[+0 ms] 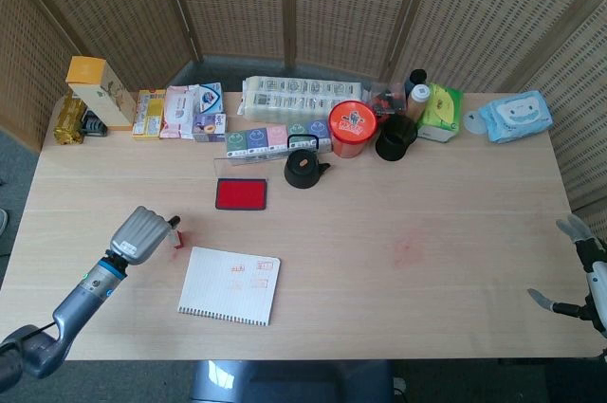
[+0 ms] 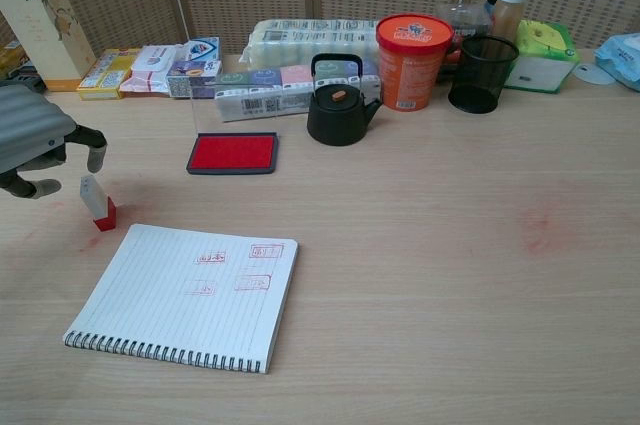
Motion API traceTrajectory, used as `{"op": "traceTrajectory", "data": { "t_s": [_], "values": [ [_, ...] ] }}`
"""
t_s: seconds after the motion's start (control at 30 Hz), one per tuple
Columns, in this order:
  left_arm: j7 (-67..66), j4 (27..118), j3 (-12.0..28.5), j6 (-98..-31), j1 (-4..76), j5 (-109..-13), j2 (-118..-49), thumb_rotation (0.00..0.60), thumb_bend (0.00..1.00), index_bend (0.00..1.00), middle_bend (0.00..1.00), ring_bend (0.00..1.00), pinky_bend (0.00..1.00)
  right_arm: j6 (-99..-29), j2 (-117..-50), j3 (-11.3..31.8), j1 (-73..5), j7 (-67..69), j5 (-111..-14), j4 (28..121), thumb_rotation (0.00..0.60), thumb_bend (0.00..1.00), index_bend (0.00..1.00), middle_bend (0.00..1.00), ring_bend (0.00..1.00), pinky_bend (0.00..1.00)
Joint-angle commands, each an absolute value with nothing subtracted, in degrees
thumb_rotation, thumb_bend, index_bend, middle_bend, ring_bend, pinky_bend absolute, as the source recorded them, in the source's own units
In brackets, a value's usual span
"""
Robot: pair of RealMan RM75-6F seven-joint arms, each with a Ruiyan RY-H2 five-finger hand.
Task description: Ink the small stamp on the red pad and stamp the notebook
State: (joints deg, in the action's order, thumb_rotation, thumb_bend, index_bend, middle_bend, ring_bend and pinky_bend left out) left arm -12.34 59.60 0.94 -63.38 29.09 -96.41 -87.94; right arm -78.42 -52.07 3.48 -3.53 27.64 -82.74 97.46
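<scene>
The small stamp point(image 2: 97, 201), white with a red base, stands upright on the table left of the notebook point(image 2: 185, 295); it also shows as the stamp point(image 1: 177, 239) in the head view. My left hand point(image 2: 38, 141) hovers just above and left of it, one fingertip point(image 2: 97, 157) over its top and the thumb lower left, holding nothing. The left hand point(image 1: 142, 232) hides part of the stamp from above. The red ink pad point(image 2: 232, 153) lies open behind the notebook. The spiral notebook point(image 1: 230, 284) carries several faint red marks. My right hand point(image 1: 580, 275) stays at the table's right edge, fingers spread.
A black teapot point(image 2: 338, 105), an orange tub point(image 2: 412, 45) and a black mesh cup point(image 2: 482, 73) stand behind the pad. Boxes and tissue packs point(image 1: 285, 100) line the back edge. A faint red smear point(image 2: 540, 225) marks the bare wood to the right.
</scene>
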Motion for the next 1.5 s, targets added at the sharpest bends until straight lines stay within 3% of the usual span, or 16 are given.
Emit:
{"op": "traceTrajectory", "data": {
  "t_s": [0.03, 0.73, 1.5],
  "values": [
    [-12.9, 59.1, 0.8, -63.1, 29.5, -96.2, -88.3, 0.600, 0.28, 0.46, 1.00, 1.00, 1.00, -78.3, -52.0, 3.5, -3.6, 27.8, -82.6, 97.4, 0.600, 0.13, 0.00, 0.00, 0.00, 0.00],
    [-15.1, 58.2, -0.3, -61.3, 31.5, -94.3, -90.9, 0.600, 0.37, 0.47, 1.00, 1.00, 1.00, -77.5, -52.2, 3.7, -3.8, 28.2, -82.0, 96.9, 0.600, 0.13, 0.00, 0.00, 0.00, 0.00],
    [-14.6, 56.9, -1.9, -62.5, 31.5, -93.7, -91.6, 0.600, 0.40, 0.67, 1.00, 1.00, 1.00, -77.8, -52.1, 3.7, -3.7, 28.7, -82.4, 96.8, 0.600, 0.13, 0.00, 0.00, 0.00, 0.00]
  ]
}}
